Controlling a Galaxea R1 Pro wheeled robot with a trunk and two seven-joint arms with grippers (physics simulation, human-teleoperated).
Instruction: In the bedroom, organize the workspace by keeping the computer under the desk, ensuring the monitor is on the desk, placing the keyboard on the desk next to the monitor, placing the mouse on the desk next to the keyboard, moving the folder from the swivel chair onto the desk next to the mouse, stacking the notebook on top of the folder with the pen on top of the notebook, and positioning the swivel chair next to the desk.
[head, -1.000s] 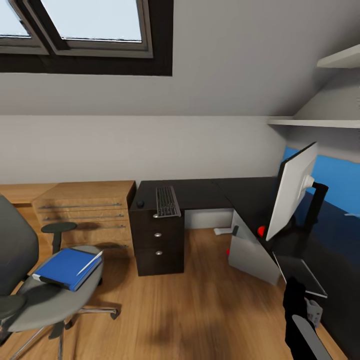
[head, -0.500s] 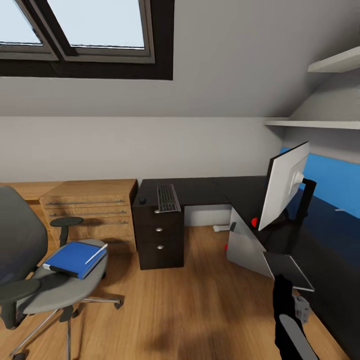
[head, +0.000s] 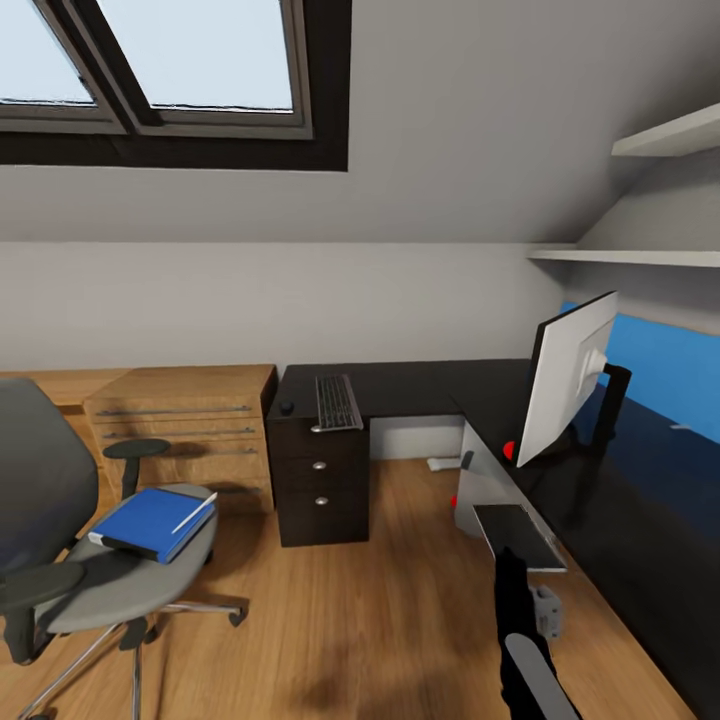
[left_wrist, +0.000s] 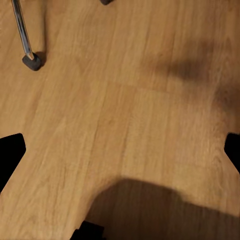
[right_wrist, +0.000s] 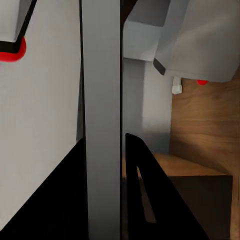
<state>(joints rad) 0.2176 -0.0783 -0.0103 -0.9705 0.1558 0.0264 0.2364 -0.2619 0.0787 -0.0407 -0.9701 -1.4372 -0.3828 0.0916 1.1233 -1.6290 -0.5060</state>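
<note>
Right gripper (head: 527, 545) clamps the flat dark grey notebook (head: 518, 535); bright blue folder (head: 150, 522) still on grey swivel chair (head: 120, 580); left gripper's state unclear

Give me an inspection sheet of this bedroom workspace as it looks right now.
Surface: desk, black top, carrying the monitor, keyboard and mouse.
Job's things: computer under the desk; folder with the pen on it, on the swivel chair seat; notebook held over the floor beside the desk.
Clutter: nothing seen.
Grippers: right gripper fingers shut on the notebook; left gripper open above the wood floor.
Cables: nothing seen.
Surroundings: light-wood drawer unit, skylight, wall shelves, blue wall panel.
</note>
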